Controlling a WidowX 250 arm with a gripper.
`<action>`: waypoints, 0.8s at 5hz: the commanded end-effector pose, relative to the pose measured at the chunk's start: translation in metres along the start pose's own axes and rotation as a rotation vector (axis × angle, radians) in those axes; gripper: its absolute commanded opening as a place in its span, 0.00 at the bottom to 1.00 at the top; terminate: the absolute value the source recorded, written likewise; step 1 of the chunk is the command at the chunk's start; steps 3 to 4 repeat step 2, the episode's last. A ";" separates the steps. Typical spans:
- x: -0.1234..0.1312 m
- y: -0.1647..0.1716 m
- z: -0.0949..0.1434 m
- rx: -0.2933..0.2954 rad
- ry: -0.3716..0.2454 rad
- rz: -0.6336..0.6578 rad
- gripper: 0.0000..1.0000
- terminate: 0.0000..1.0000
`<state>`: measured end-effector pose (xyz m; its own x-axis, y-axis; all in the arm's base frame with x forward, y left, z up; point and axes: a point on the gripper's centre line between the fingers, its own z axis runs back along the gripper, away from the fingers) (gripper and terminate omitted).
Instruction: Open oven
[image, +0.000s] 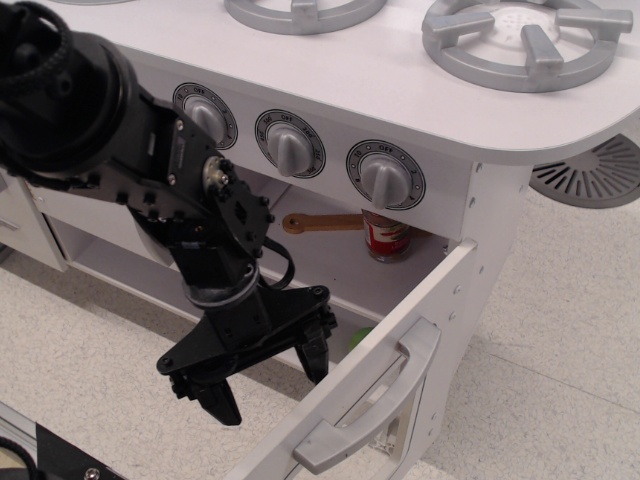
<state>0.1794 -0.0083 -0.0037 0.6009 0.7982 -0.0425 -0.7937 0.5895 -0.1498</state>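
The light grey oven (420, 270) sits under the stove top. Its door (400, 330) hangs wide open, swung out sideways toward the front. The wide grey bar handle (370, 408) shows on the door's outer face at the bottom of the view. My black gripper (265, 380) is open and empty, fingers pointing down, just left of the door's inner side and in front of the oven cavity. One fingertip (315, 358) is close to the door edge, and I cannot tell whether it touches it. The door window is hidden at this angle.
Inside the oven stand a red can (386, 236) and a wooden spoon (320, 222); a green object (358, 337) peeks out lower down. Three knobs (288, 146) line the front panel. Grey burners (520, 38) sit on top. A grey round grille (592, 172) lies on the floor at right.
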 end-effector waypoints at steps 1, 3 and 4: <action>0.007 -0.013 0.009 -0.018 -0.013 0.000 1.00 0.00; 0.007 -0.013 0.009 -0.018 -0.013 0.000 1.00 1.00; 0.007 -0.013 0.009 -0.018 -0.013 0.000 1.00 1.00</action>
